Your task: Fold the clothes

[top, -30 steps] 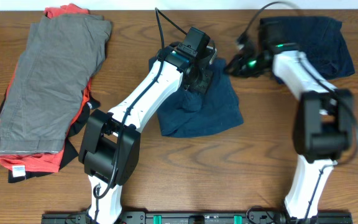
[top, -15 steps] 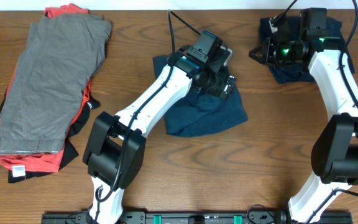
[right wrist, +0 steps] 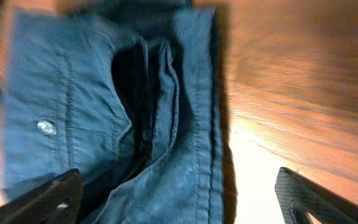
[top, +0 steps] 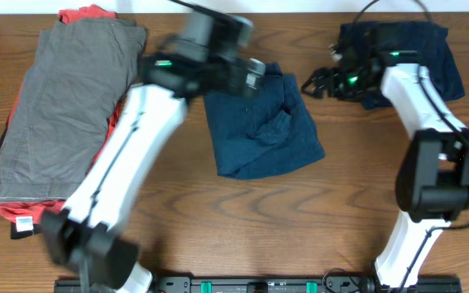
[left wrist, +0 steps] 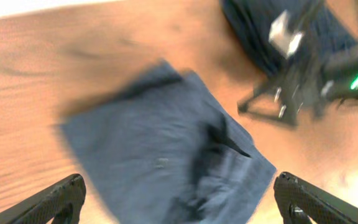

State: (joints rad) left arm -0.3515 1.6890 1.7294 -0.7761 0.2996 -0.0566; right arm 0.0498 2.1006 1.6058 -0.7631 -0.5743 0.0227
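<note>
Your navy shorts (top: 259, 126) lie folded into a rumpled, roughly square pad just toward 12 o'clock of the table's centre, with a soft ridge creased across the top. The right wrist view shows stitched seams, a gaping pocket and a small metal button (right wrist: 46, 128). The table (top: 300, 228) is brown wood grain. At 9 o'clock a flat grey garment (top: 63, 98) tops a red-orange garment (top: 51, 213). At 1 o'clock another navy garment (top: 434, 57) lies flat. Your left gripper (left wrist: 179, 182) hangs above the shorts, spread wide and empty. Your right gripper (right wrist: 179, 176), also spread and empty, sits near their 2 o'clock corner. Open wood lies toward 6 o'clock.
</note>
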